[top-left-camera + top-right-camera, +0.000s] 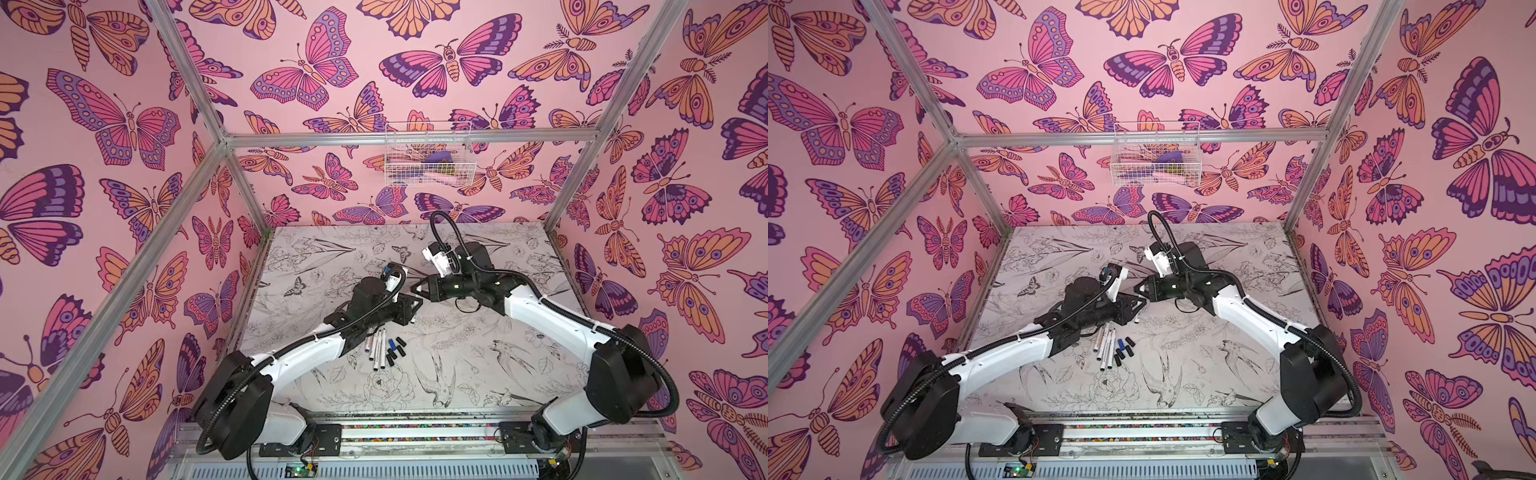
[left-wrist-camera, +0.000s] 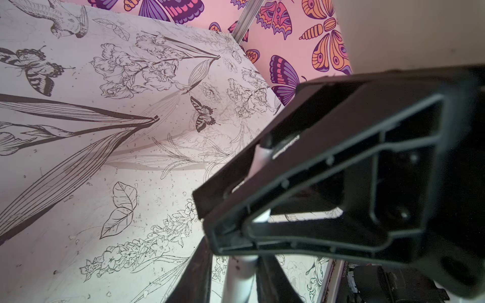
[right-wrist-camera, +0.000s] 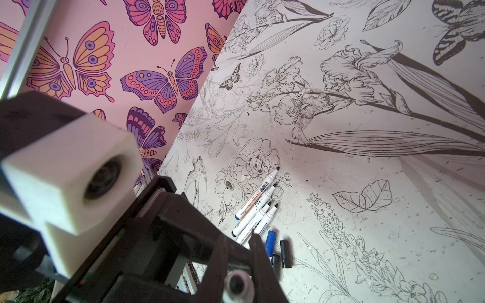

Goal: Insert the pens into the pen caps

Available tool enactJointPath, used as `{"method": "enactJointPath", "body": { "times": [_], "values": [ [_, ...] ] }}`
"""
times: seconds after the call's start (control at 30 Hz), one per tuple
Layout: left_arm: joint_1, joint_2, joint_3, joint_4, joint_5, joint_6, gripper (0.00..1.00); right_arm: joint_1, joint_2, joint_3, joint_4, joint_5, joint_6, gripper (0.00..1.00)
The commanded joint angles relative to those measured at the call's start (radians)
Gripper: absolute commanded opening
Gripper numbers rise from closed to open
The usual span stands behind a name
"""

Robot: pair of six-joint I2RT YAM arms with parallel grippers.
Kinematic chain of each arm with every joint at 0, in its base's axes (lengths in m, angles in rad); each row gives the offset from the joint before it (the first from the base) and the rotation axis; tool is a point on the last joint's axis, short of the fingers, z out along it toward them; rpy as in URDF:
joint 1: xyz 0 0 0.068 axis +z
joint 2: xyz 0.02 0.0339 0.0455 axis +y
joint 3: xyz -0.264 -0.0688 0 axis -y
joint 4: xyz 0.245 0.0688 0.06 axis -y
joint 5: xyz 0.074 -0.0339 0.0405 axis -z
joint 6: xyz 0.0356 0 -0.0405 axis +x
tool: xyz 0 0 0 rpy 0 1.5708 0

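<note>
On the floral-print table (image 1: 457, 357), low-centre in both top views, find 4 loose pens (image 1: 376, 347) beside stubby caps (image 1: 395, 353); note mid-frame left gripper (image 1: 415, 305) clamped on 1 pen (image 2: 242, 267), right gripper (image 1: 415, 286) closed, contents unclear; expect light, stiff, slick barrels, so pinch mid-barrel.

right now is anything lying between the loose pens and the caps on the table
Nothing visible: pens and caps lie side by side, only bare table between them. The left hand, shut on another pen, is up off the table, clear of that gap.
</note>
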Motion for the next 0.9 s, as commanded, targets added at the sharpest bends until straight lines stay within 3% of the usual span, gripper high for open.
{"method": "enactJointPath", "body": {
  "times": [0.0,0.07,0.27,0.7,0.87],
  "values": [
    [0.003,0.024,0.022,0.009,0.014,-0.005,0.31,0.006,-0.033,-0.007,-0.015,-0.009,-0.014,0.01],
    [0.002,0.03,0.025,0.01,0.019,-0.004,0.36,0.007,-0.033,-0.005,-0.004,-0.021,-0.005,0.01],
    [0.002,0.037,0.032,0.008,0.033,0.0,0.36,0.006,-0.031,-0.004,0.009,-0.029,0.01,0.0],
    [0.0,0.043,0.034,0.019,0.047,-0.002,0.21,0.007,-0.026,0.0,0.026,-0.04,0.026,0.0],
    [-0.001,0.047,0.036,0.02,0.054,0.0,0.06,0.006,-0.025,0.006,0.025,-0.039,0.028,0.0]
  ]
}}
